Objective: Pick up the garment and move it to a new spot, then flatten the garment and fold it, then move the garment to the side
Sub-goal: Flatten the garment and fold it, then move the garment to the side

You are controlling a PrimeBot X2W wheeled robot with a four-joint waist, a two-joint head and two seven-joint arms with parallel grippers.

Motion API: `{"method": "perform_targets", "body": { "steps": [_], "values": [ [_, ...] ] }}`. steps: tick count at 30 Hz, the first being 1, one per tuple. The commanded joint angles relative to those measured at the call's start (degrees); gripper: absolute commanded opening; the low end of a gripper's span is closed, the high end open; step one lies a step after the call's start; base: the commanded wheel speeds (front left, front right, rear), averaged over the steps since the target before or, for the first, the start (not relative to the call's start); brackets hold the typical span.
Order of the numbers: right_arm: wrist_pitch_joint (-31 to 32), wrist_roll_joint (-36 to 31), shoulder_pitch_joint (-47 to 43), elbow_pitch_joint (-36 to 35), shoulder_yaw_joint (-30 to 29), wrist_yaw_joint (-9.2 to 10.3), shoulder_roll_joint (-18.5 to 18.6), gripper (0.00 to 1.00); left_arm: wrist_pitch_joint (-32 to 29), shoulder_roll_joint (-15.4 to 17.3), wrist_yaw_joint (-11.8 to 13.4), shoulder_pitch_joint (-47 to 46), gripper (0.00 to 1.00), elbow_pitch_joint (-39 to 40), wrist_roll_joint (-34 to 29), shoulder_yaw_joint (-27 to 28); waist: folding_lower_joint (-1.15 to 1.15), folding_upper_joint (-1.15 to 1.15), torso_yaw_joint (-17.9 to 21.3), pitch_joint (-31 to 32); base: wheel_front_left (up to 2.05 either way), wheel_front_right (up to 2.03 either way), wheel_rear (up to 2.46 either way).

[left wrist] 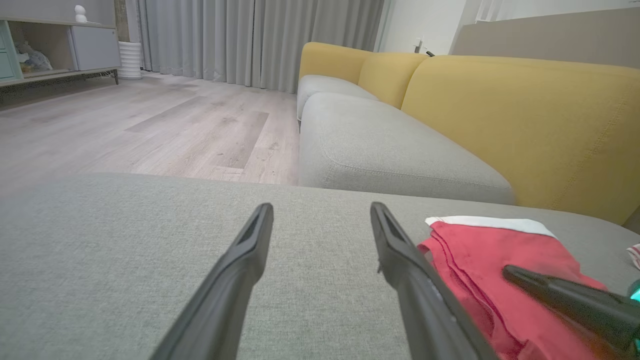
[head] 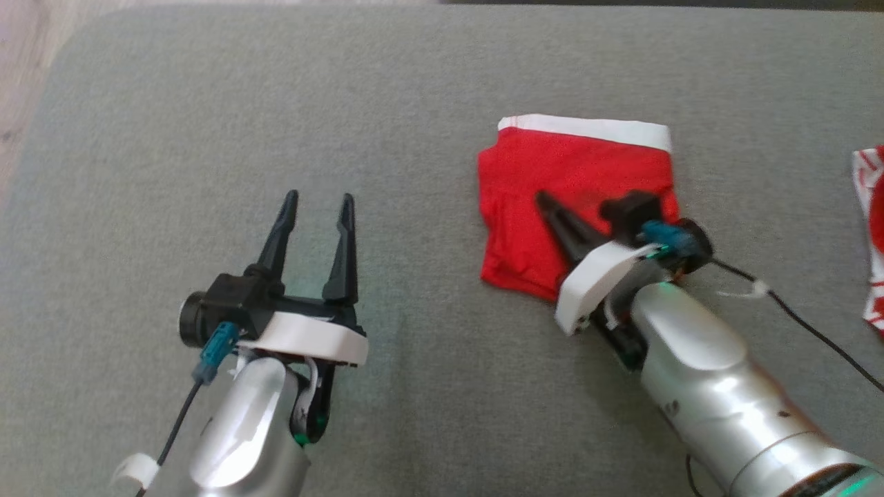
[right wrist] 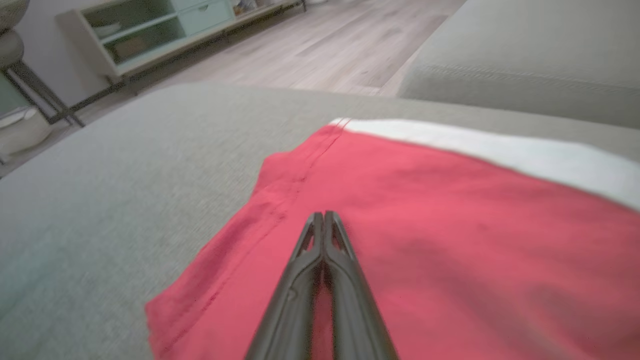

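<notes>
Right hand lies over the red garment, its two fingers pressed together with nothing seen between them; whether the tips touch the cloth is unclear. That garment sits folded right of the middle of the grey cushion, white waistband along its far edge, its near right corner hidden under the right arm. Bare cushion runs wide to its left, where the left hand stands with fingers spread and empty, well apart from the cloth. Wooden floor shows past the cushion's rounded far left corner. Another red-and-white cloth is cut off at the right edge.
</notes>
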State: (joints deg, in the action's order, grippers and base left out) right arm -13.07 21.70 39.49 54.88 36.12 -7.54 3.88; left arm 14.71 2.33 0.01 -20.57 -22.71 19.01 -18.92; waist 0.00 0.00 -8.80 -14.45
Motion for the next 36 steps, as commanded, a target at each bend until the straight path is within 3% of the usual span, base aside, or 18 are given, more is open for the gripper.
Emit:
{"method": "perform_targets", "body": {
  "steps": [1,5,12,17,22,23,24,25,36],
  "values": [
    [-1.5,0.1,0.9,-1.3,-2.5,0.05,-1.0,0.0,0.3,0.5,0.1,-0.3,1.0,1.6,-0.8,2.5,0.0,0.0,1.3,1.3,0.0,0.0,0.0],
    [-1.9,-2.3,-1.4,-7.1,-11.6,0.05,0.4,0.0,0.3,0.5,-0.2,0.5,1.0,1.5,-1.2,3.4,0.0,0.0,3.2,3.0,0.0,0.0,0.0],
    [-1.9,-9.2,-13.7,-18.0,-25.1,0.05,0.6,0.0,0.3,0.5,-0.4,2.3,1.0,1.4,-1.7,4.5,0.0,0.0,6.2,5.4,0.0,0.0,0.0],
    [-1.9,-11.7,-19.9,-23.6,-30.0,0.05,-0.3,0.0,0.3,0.5,-0.6,3.2,1.0,1.4,-1.8,5.0,0.0,0.0,7.4,6.1,0.0,0.0,0.0],
    [-1.9,-12.7,-24.8,-27.1,-31.0,0.05,-0.9,0.0,0.3,0.5,-1.0,4.2,1.0,1.2,-2.0,5.2,0.0,0.0,8.3,6.2,0.0,0.0,0.0],
    [-1.9,-12.6,-25.2,-27.3,-31.1,0.05,-0.9,0.27,0.3,0.5,-1.0,4.2,1.0,1.2,-2.0,5.1,0.0,0.0,8.4,6.2,0.0,0.0,0.0],
    [-1.9,-12.3,-25.3,-27.5,-31.0,0.05,-1.0,0.88,0.3,0.5,-1.0,4.2,1.0,1.2,-2.0,5.1,0.0,0.0,8.5,6.2,0.0,0.0,0.0],
    [-1.9,-12.0,-25.4,-27.9,-31.0,0.05,-1.0,1.0,0.3,0.5,-1.0,4.2,1.0,1.3,-1.9,5.0,0.0,0.0,8.5,6.1,0.0,0.0,0.0],
    [-0.3,-13.7,-21.2,-27.0,-32.0,0.05,-1.0,1.0,0.3,0.5,-1.1,2.6,1.0,1.6,-1.7,3.7,0.0,0.0,6.6,3.8,0.0,0.0,0.0]
  ]
}}
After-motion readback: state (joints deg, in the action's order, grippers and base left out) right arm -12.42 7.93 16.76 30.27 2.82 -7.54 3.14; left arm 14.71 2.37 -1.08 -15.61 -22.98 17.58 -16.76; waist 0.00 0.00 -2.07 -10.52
